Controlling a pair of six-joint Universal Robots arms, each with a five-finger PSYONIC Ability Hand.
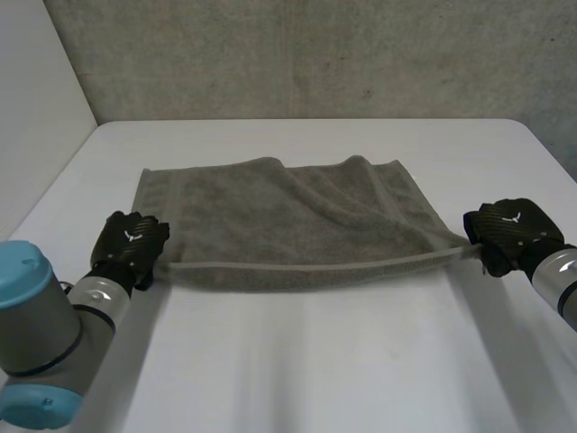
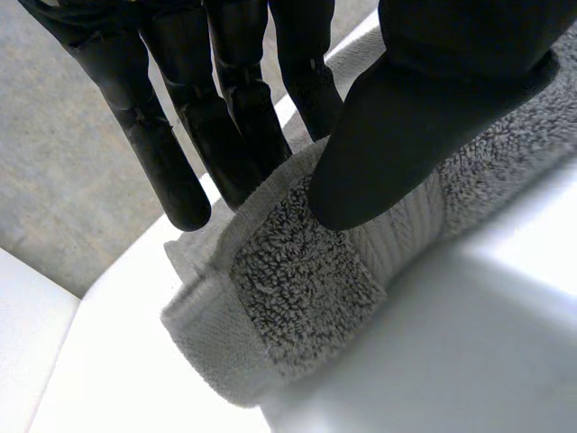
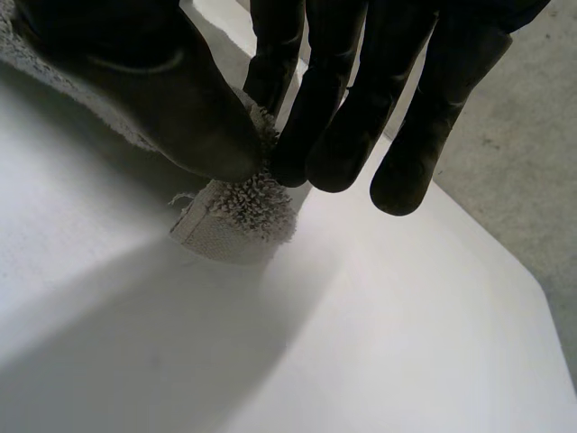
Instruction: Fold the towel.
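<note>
A grey towel (image 1: pixel 288 225) lies across the middle of the white table (image 1: pixel 306 361), its near edge lifted and stretched taut between both hands. My left hand (image 1: pixel 131 244) holds the near left corner of the towel (image 2: pixel 297 289); the thumb (image 2: pixel 388 153) presses the cloth against the fingers (image 2: pixel 225 135). At the near right corner my right hand (image 1: pixel 507 233) pinches the towel's tip (image 3: pixel 239 212) between thumb (image 3: pixel 171 108) and fingers (image 3: pixel 334 135). The far edge rests on the table with a few wrinkles.
A grey wall (image 1: pixel 306 54) stands behind the table's far edge. Bare table surface lies in front of the towel and on both sides. The left arm's blue-capped joint (image 1: pixel 32 325) sits at the near left.
</note>
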